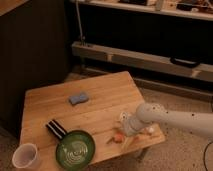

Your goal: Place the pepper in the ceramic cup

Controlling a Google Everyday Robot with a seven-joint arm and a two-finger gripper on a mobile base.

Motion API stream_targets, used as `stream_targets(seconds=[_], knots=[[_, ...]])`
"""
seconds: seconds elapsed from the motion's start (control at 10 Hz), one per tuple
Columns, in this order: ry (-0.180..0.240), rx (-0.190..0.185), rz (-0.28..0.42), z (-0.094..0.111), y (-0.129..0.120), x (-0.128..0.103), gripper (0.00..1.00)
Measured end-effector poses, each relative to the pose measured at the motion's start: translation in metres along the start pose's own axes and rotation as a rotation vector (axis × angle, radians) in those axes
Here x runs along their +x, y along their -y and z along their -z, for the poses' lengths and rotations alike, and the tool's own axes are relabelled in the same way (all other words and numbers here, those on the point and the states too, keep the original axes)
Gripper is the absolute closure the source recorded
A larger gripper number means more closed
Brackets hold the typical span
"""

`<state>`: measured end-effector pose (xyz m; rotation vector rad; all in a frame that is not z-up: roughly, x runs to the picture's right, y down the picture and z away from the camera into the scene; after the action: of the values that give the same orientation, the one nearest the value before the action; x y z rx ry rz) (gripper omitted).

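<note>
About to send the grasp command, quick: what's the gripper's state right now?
Gripper: open, holding nothing, down at the front right of the table, right by the pepper, which lies on the wood.

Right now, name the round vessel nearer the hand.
The green pan: it lies close to the hand, which hangs by the pepper; the white ceramic cup stands farther off, beyond the pan.

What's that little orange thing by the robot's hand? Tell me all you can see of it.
It is the pepper: small, roundish, orange-red, with a stem. It lies flat on the wooden table, close to the near edge and apart from the green pan. The gripper hangs just above it; whether they touch cannot be told.
</note>
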<state>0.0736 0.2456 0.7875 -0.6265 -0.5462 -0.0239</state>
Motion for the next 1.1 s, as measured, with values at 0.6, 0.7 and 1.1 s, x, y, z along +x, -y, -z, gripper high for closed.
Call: stream_targets(seconds=[0.6, 0.7, 1.1], knots=[[0.043, -0.046, -0.017, -0.012, 0.002, 0.001, 0.28], [0.039, -0.055, -0.017, -0.012, 0.002, 0.001, 0.38], [0.034, -0.108, -0.01, -0.017, 0.003, -0.001, 0.8]])
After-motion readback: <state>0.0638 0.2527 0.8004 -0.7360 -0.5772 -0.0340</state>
